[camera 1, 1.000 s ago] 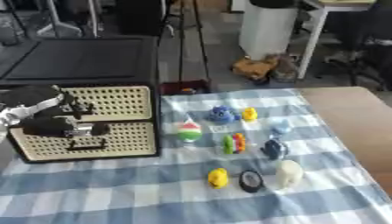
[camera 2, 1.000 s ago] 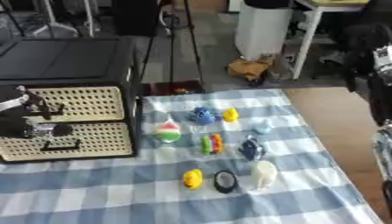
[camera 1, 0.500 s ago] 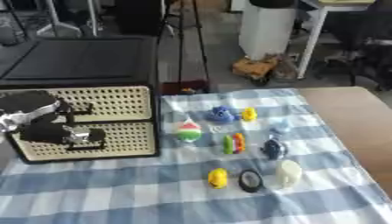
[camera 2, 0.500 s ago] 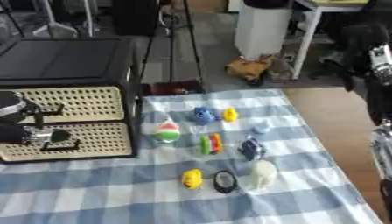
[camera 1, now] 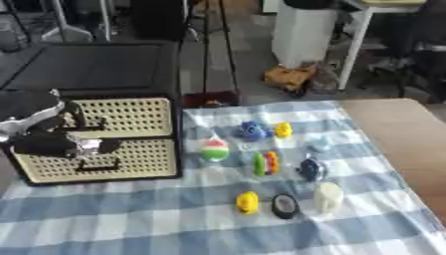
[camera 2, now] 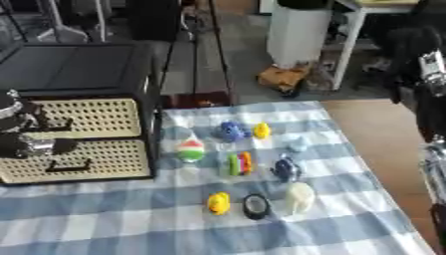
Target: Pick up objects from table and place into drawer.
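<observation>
Left hand, black with silver joints, hangs in front of the black drawer cabinet with cream cane-weave fronts, level with the gap between its two closed drawers; whether its fingers grip anything I cannot tell. Small toys lie on the blue-and-white checked cloth of the desk to the cabinet's right: a blue figure, two yellow ducks, a red-white-green ball, a black ring and a cream figure.

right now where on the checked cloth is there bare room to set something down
The widest bare stretch is the near strip of the checked cloth, below the drawer cabinet and left of the yellow duck. The wooden tabletop right of the cloth is also bare. The toys crowd the middle, from the blue toy down to the white figure.
</observation>
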You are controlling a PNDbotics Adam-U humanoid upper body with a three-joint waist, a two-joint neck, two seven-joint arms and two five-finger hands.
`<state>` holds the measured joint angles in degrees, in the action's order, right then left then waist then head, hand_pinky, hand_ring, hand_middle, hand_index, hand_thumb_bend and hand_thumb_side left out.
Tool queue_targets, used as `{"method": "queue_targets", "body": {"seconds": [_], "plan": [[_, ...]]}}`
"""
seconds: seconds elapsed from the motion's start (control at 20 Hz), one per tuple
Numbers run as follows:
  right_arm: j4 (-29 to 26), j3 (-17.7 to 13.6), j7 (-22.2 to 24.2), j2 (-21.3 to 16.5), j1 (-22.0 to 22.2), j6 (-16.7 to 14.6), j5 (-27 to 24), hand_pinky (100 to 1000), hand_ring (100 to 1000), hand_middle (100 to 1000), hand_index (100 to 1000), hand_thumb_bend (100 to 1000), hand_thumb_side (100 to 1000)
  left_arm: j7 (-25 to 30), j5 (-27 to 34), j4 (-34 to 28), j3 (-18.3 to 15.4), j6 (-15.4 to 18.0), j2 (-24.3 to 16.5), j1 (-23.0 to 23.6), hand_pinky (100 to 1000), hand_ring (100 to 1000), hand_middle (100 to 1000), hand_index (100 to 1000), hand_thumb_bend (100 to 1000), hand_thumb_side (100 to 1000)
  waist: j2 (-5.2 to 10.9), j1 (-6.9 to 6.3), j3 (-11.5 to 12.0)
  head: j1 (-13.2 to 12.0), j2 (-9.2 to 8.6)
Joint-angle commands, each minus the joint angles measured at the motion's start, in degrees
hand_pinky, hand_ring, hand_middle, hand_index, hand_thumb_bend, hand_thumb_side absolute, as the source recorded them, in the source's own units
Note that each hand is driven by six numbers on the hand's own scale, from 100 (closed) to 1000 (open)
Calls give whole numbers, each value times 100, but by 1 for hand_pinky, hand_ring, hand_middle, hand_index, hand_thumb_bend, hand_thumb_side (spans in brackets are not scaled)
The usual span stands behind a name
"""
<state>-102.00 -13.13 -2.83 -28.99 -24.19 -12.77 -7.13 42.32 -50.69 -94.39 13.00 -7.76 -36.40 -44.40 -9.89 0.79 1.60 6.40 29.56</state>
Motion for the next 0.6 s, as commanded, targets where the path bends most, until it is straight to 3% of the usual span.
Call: {"method": "queue_targets", "body": {"seconds": [0.05, 0.6], "plan": [[-30, -71, -2, -127, -53, -2, 11, 104, 316, 348, 713, 269, 821, -12, -164, -219, -180, -29, -200, -60, 100, 100, 100, 695, 749, 1000, 105, -6, 2, 13, 12], [-25, -72, 1, -118, -54, -10, 4, 104, 316, 348, 713, 269, 821, -272, -571, 114, -258, -171, -71, -106, 100, 100, 100, 740, 753, 1000, 104, 15, -12, 4, 3]]}}
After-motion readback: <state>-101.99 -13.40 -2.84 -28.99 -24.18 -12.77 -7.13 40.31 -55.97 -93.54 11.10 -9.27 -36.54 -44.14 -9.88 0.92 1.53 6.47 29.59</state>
